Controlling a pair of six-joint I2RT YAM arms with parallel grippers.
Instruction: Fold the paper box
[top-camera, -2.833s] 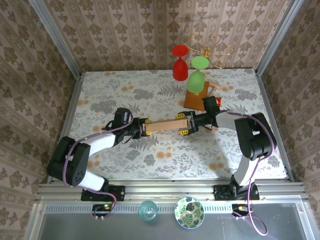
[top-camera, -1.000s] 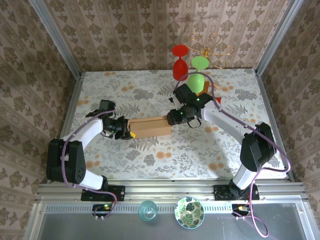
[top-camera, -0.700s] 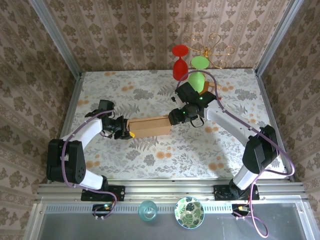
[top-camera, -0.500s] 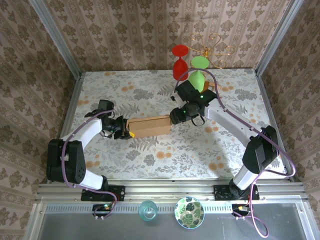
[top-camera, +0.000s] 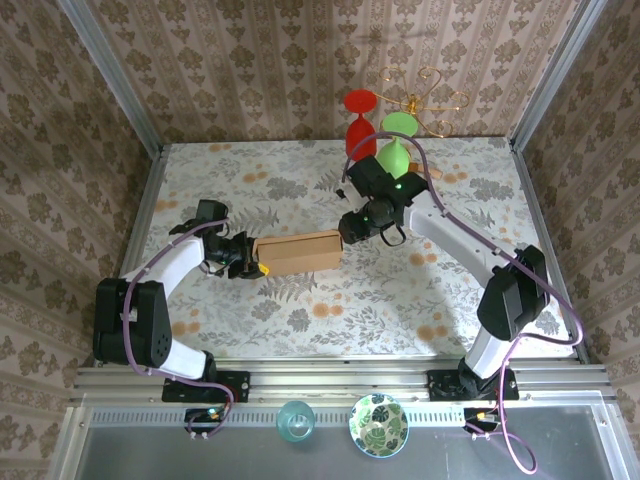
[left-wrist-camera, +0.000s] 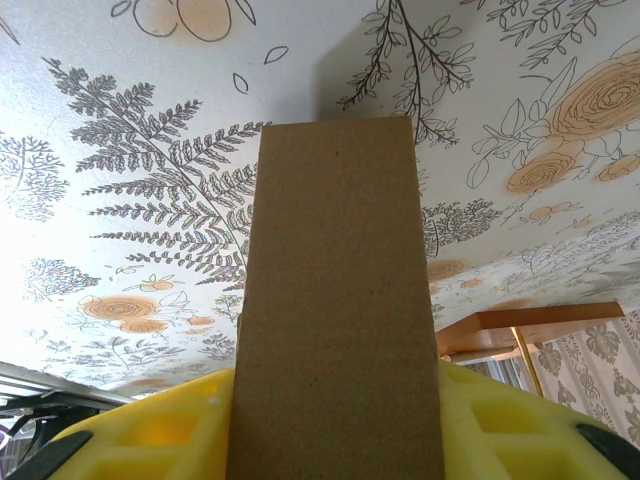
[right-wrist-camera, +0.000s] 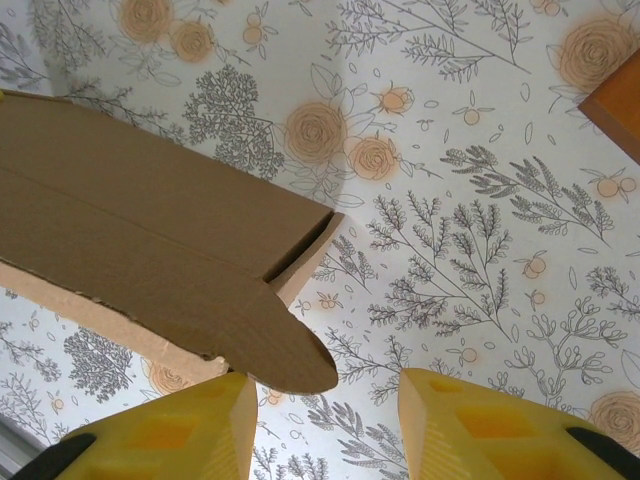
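Left claw (top-camera: 252, 264) clamps the paper box (top-camera: 298, 253); right claw (right-wrist-camera: 325, 398) spread

Your right claw (right-wrist-camera: 322, 400) sits open by the paper box (right-wrist-camera: 130, 235).
You see its yellow fingers (right-wrist-camera: 160, 435) spread apart. The box's rounded flap ends just above the left one. Floral worktop (right-wrist-camera: 480, 250) lies beyond, with an orange-brown wooden corner (right-wrist-camera: 620, 100) top right.

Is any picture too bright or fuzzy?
Left wrist view: glare whitens the tablecloth's left side beside the paper box. Right wrist view: evenly lit and sharp. Top external view: the right arm throws a soft shadow on the tablecloth.
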